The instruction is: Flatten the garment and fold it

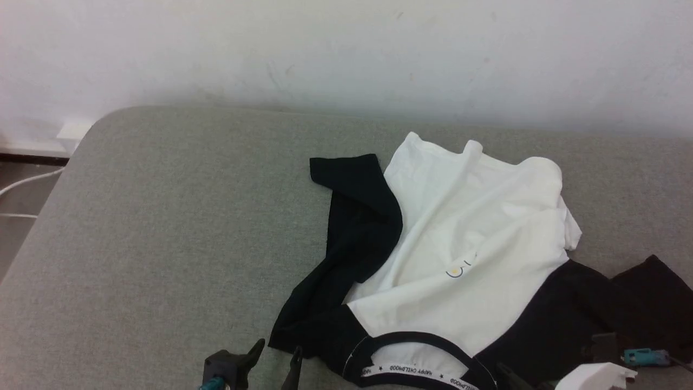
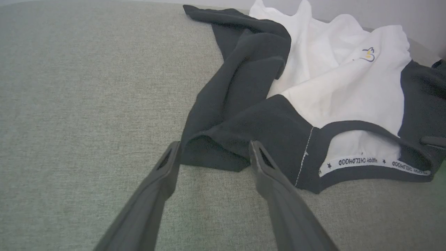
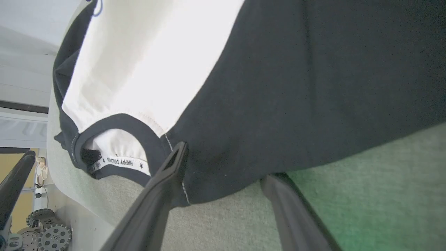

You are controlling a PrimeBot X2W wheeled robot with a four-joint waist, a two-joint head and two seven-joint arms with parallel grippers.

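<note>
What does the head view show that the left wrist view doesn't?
Head view: the rounded corner of the grey cushion, a white cable on the floor, most of the right-hand sleeve. Left wrist view: close up, the open left pincer bracketing the black shoulder fold. Both: the shirt, neck trim, chest print, crumpled sleeve.

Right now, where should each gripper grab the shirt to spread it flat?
Take the garment at its two black shoulders, either side of the neck trim, coming in low from the near edge. The collar faces the robot and those edges lie free on the grey cushion. The left gripper and right gripper stand open right there.
</note>
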